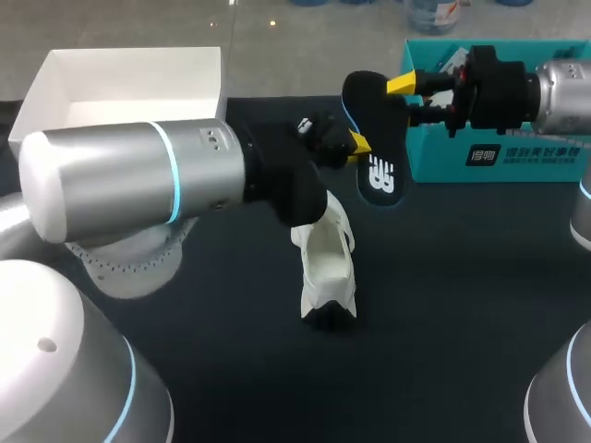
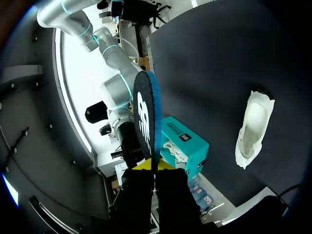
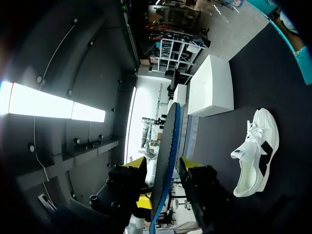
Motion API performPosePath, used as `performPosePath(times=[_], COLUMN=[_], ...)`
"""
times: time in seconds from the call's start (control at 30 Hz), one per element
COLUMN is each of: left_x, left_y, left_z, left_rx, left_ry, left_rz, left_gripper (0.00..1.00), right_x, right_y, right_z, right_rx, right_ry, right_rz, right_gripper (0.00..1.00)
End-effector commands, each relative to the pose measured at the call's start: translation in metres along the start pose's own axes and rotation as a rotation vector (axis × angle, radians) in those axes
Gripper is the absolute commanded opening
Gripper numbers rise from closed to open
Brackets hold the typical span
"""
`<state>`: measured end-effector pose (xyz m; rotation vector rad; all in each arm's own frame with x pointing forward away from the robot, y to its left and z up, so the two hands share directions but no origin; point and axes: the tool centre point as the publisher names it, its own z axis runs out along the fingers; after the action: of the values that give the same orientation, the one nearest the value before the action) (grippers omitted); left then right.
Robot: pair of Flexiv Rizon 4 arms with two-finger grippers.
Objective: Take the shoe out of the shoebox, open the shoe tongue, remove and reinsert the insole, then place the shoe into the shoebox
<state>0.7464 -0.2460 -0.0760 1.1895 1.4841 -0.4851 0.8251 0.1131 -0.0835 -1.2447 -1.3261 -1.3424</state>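
Black blue-edged foam insole clamped in left gripper; right gripper astride it, fingers apart. Best fed toe-first into white sneaker.

insole: black, blue rim, white logo | shoe: white, black patches | shoebox, upper right: teal, white print | open box, upper left: white | table: dark navy | left gripper, right gripper: black, yellow tips | left arm: silver, cyan ring

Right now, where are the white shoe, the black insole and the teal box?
white shoe (image 1: 325, 269): head view, its middle.
black insole (image 1: 380, 148): head view, its middle.
teal box (image 1: 517, 162): head view, front wall.
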Motion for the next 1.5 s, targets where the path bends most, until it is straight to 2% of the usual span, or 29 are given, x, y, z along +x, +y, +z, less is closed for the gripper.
performPosePath(times=[0.03, 0.07, 0.1, 0.3, 0.33, 0.37, 0.4, 0.57, 0.73, 0.97, 1.3, 1.4, 1.5], left_x=[-0.001, -0.001, -0.001, 0.001, 0.001, 0.001, 0.001, -0.003, -0.006, -0.013, -0.017, -0.02, -0.024], left_y=[0.0, 0.0, 0.0, 0.004, 0.005, 0.007, 0.008, 0.019, 0.04, 0.058, 0.068, 0.07, 0.069], left_z=[0.01, 0.011, 0.011, 0.012, 0.012, 0.011, 0.009, 0.005, 0.008, 0.012, 0.0, -0.003, -0.008], left_rx=[-0.009, -0.006, -0.006, -0.001, 0.001, 0.005, 0.016, 0.051, 0.108, 0.224, 0.447, 0.478, 0.474], left_ry=[-0.007, -0.014, -0.014, -0.022, -0.022, -0.015, -0.008, 0.053, 0.099, 0.173, 0.43, 0.491, 0.541], left_rz=[-0.009, -0.001, -0.005, -0.009, -0.009, -0.016, -0.022, -0.018, -0.018, 0.03, 0.181, 0.231, 0.26], left_gripper=[0.0, 0.0, 0.0, 0.0, 0.1, 0.61, 1.0, 1.0, 1.0, 1.0, 1.0, 1.0, 1.0], right_x=[-0.002, -0.002, -0.002, -0.004, -0.004, -0.005, -0.006, -0.015, -0.023, -0.028, -0.034, -0.034, -0.035], right_y=[0.004, 0.005, 0.005, 0.006, 0.006, 0.006, 0.006, 0.008, 0.009, 0.011, 0.013, 0.013, 0.014], right_z=[0.003, 0.003, 0.003, 0.003, 0.002, 0.002, 0.001, 0.0, 0.001, 0.003, 0.007, 0.008, 0.008], right_rx=[0.004, 0.002, 0.0, -0.008, -0.009, -0.012, -0.015, -0.026, -0.021, -0.009, 0.017, 0.02, 0.022], right_ry=[0.002, 0.002, 0.002, -0.004, -0.004, -0.005, -0.008, -0.071, -0.124, -0.129, -0.149, -0.148, -0.148], right_rz=[0.002, 0.001, 0.001, 0.002, 0.002, 0.002, 0.004, 0.033, 0.062, 0.073, 0.094, 0.095, 0.095], right_gripper=[0.18, 0.04, 0.0, 0.0, 0.0, 0.0, 0.0, 0.0, 0.0, 0.0, 0.0, 0.0, 0.0])
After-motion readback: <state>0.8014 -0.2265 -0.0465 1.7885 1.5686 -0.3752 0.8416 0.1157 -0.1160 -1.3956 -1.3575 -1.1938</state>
